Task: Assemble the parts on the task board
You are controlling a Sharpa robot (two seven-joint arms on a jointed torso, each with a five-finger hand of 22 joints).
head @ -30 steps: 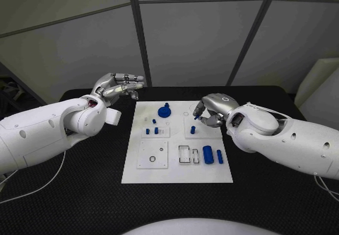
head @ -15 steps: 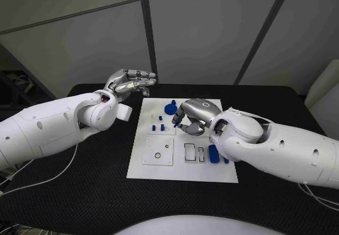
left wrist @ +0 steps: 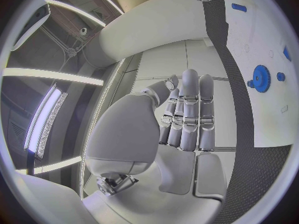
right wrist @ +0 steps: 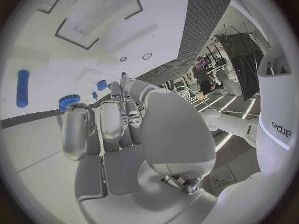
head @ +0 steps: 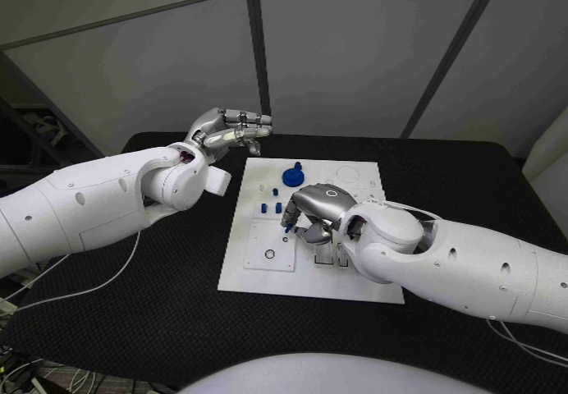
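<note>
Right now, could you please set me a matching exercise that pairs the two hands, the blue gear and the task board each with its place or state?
Things:
1. left hand
2. right hand
3. blue gear
4. task board

Places or states:
A. lies flat on the black table
B. over the board's middle, pinching a small blue part
C. raised beyond the board's far left corner, holding nothing
D. at the board's far end

Pairs: 1-C, 2-B, 3-D, 4-A
</note>
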